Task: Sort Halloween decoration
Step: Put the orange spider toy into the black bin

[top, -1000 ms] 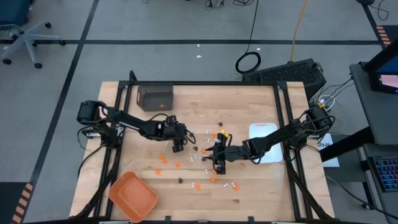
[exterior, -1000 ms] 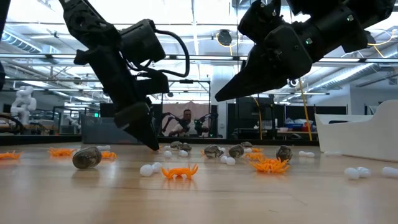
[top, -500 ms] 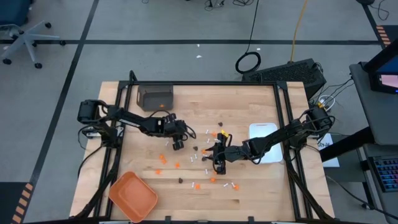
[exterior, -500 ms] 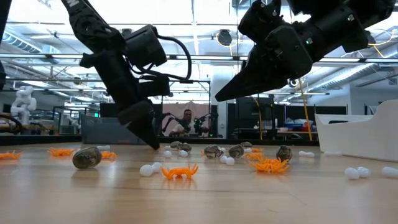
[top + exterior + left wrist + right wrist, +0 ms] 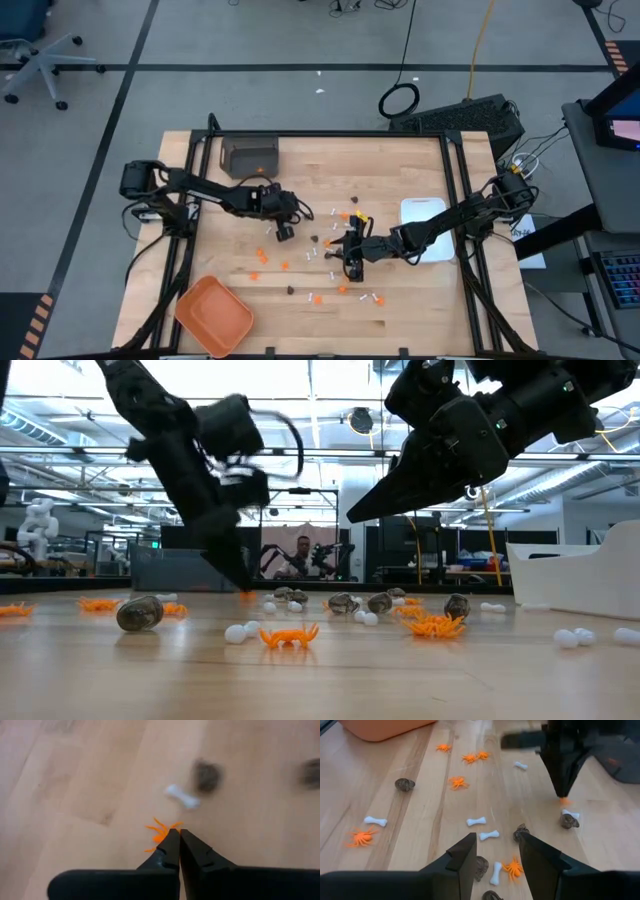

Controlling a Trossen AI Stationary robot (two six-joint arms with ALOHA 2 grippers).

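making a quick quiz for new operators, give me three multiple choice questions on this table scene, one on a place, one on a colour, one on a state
1. Where on the table is the orange tray?
A. near-left corner
B. far-right corner
C. centre

2. What colour is the spider at the left gripper tips?
A. white
B. orange
C. green

3. How do the left gripper's fingers stand?
A. wide apart
B. shut on the spider
C. shut on a white bone

Answers:
1 A, the high view shows it at the near-left corner.
2 B, the left wrist view shows orange legs.
3 B, the tips meet on the orange spider; the white bone lies apart.
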